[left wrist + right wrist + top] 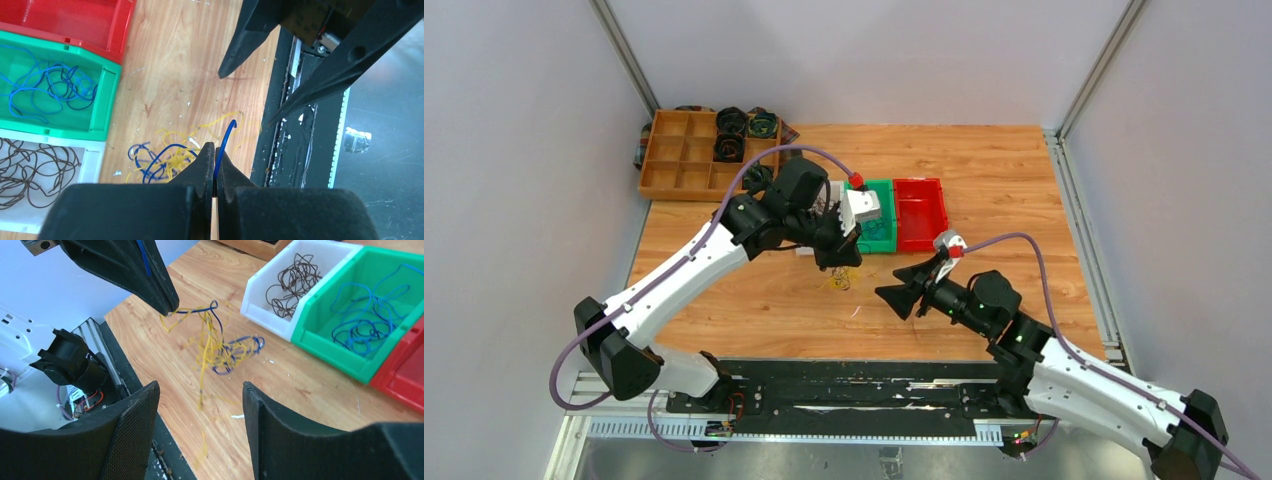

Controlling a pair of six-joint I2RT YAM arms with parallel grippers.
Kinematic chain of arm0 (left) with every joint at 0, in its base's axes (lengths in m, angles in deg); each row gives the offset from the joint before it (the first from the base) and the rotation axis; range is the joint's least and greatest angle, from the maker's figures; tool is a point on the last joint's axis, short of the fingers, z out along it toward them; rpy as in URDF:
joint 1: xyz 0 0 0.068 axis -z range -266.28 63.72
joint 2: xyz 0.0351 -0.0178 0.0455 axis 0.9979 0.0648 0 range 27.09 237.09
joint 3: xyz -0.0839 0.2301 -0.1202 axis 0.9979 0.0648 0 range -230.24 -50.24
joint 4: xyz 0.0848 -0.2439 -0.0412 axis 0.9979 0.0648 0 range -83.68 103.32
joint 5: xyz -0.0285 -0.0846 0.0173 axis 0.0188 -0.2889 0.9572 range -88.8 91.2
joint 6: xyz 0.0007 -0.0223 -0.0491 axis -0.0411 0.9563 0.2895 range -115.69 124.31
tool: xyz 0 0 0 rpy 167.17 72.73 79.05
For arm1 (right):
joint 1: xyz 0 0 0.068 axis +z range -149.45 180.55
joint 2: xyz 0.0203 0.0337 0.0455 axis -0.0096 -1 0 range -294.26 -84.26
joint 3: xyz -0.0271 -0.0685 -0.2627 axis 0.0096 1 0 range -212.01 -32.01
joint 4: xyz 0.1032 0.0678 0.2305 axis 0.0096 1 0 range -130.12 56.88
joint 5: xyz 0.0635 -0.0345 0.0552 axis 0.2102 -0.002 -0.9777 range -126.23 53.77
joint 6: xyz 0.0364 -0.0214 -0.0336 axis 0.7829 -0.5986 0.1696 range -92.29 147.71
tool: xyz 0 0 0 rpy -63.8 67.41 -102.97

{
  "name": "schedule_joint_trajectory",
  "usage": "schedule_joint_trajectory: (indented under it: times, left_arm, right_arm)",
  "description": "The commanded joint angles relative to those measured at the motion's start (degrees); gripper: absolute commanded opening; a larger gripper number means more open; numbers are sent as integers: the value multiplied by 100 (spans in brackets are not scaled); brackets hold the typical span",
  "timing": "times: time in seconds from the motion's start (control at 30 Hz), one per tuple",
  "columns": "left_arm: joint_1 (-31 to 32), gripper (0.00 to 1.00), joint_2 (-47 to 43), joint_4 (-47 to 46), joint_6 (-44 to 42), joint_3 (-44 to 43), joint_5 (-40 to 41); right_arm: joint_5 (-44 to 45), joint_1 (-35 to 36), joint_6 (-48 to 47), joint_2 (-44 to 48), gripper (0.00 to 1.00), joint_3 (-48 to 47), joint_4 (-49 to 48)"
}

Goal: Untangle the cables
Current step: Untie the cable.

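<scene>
A tangle of yellow and blue cables (220,345) hangs lifted over the wooden table between the two grippers; it also shows in the left wrist view (160,162) and the top view (841,282). My left gripper (215,150) is shut on a blue cable (226,137) of that tangle and holds it above the table. My right gripper (200,395) is open and empty, just right of the tangle, with a yellow strand dangling in front of its gap. Brown cables (292,272) lie in a white bin (260,315). Blue cables (370,315) lie in a green bin (320,342).
A red bin (921,212) stands right of the green one. A wooden compartment tray (686,160) with dark coils sits at the back left. The black base rail (844,390) runs along the near table edge. Small white scraps lie on the wood.
</scene>
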Motion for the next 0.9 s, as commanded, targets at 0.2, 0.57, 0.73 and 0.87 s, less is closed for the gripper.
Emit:
schedule_joint_trajectory:
  times: [0.2, 0.57, 0.73, 0.87]
  left_arm:
    - [-9, 1, 22, 504, 126, -478, -274]
    - [-7, 1, 13, 1027, 48, -1116, -761]
    - [-9, 1, -104, 1148, 95, -1431, -1103]
    - [-9, 1, -229, 1160, 43, -1552, -1051]
  right_arm:
    - [-22, 478, -1111, -1586, 63, -816, -1726]
    - [459, 614, -1317, -3131, 58, -1113, -2842]
    - [384, 621, -1154, -3643, 48, -1174, -3241]
    - [515, 621, -970, -3732, 34, -979, -3530]
